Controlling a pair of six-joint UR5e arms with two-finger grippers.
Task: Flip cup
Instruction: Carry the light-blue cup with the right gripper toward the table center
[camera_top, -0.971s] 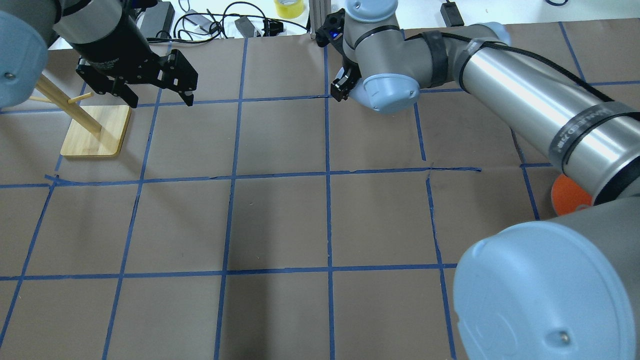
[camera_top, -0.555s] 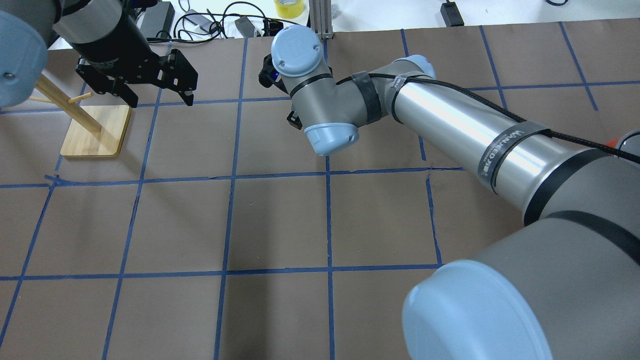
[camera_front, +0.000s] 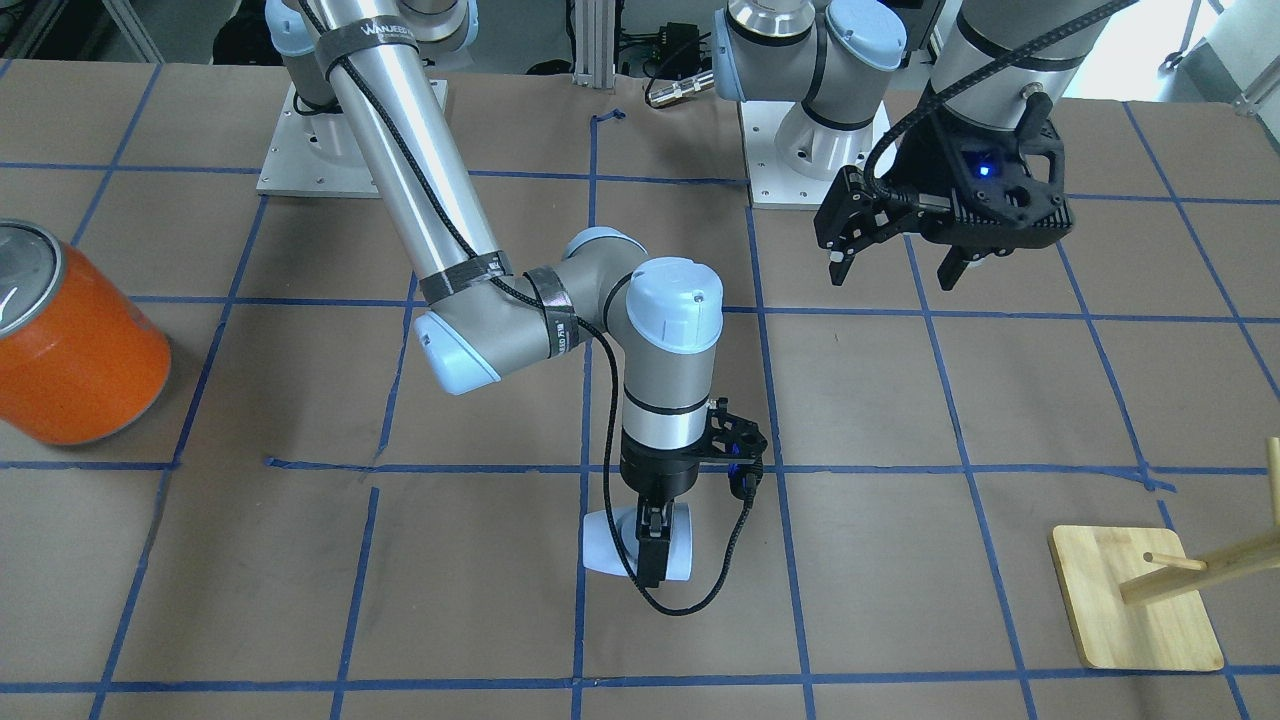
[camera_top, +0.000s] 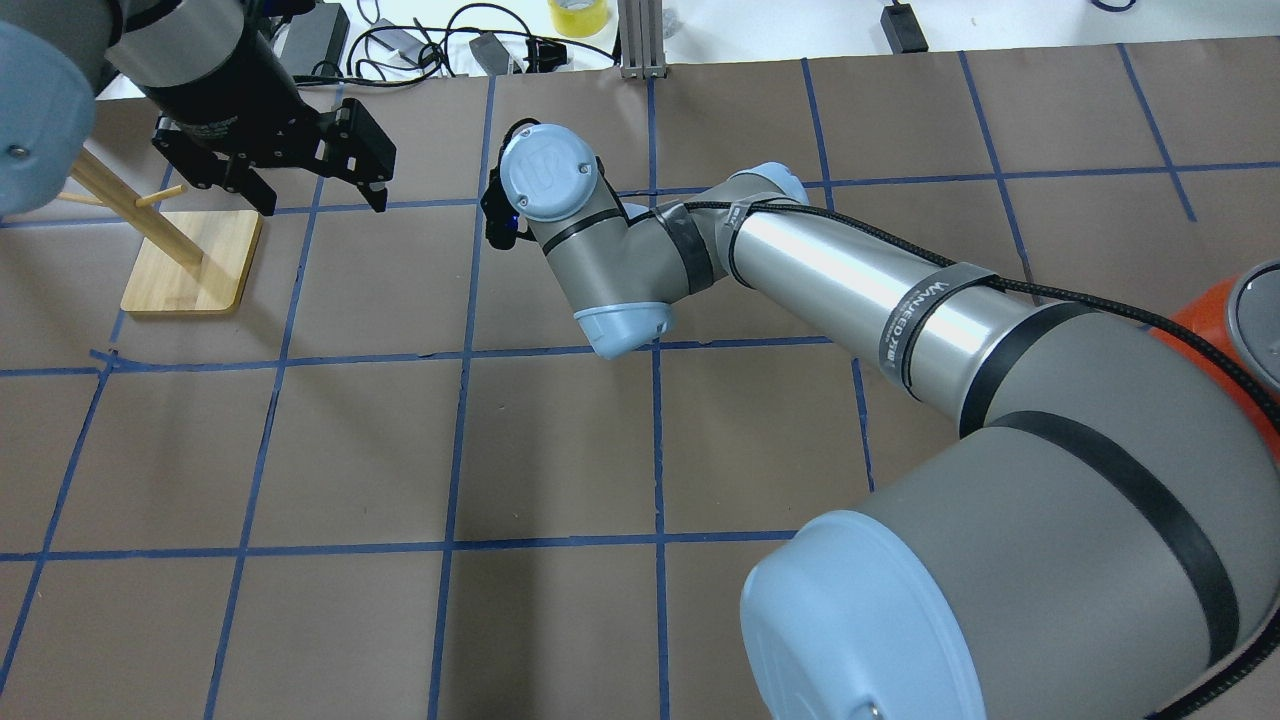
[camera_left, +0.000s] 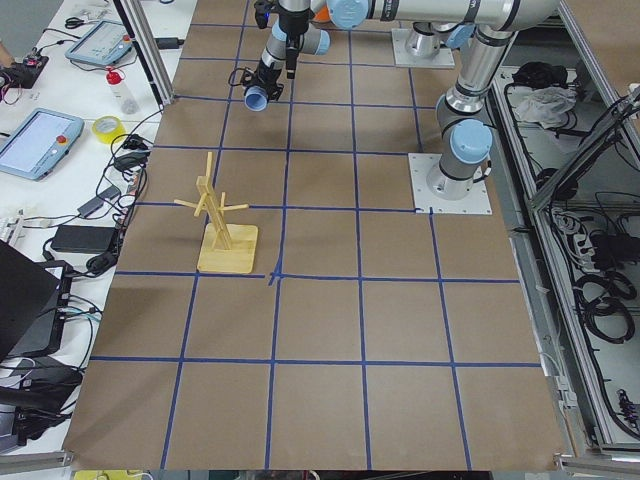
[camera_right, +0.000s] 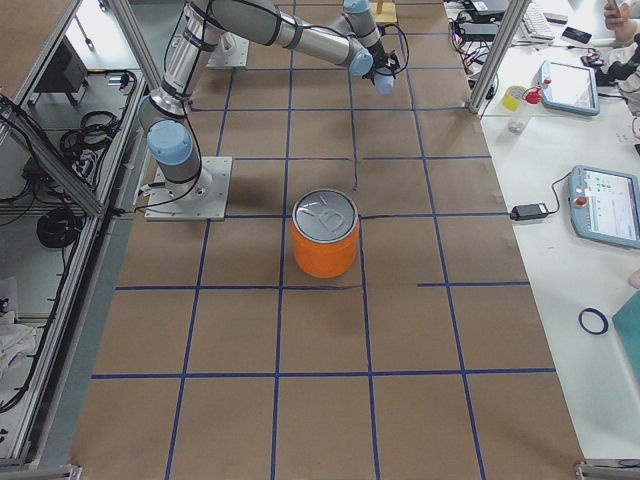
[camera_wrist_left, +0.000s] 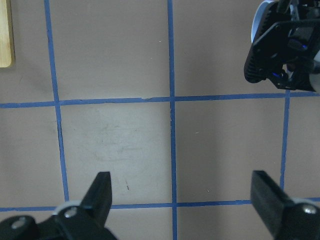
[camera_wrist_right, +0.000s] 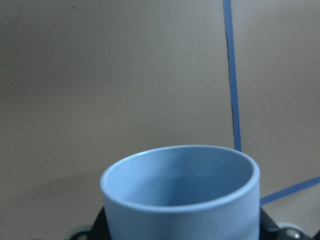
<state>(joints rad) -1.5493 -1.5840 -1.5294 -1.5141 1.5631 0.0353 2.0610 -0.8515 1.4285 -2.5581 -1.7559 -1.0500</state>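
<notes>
The cup (camera_front: 606, 542) is gripped sideways by the right pincer (camera_front: 650, 556), apparently for inversion. The left pincer (camera_front: 893, 270) is seen open, well apart.

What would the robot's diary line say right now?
right gripper: shut on cup | cup: on its side | left gripper: open, empty

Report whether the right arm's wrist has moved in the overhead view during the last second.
Yes. The right wrist, carrying the cup, crossed the central lengthwise tape line from its right side to its left, toward the wooden stand.
</notes>
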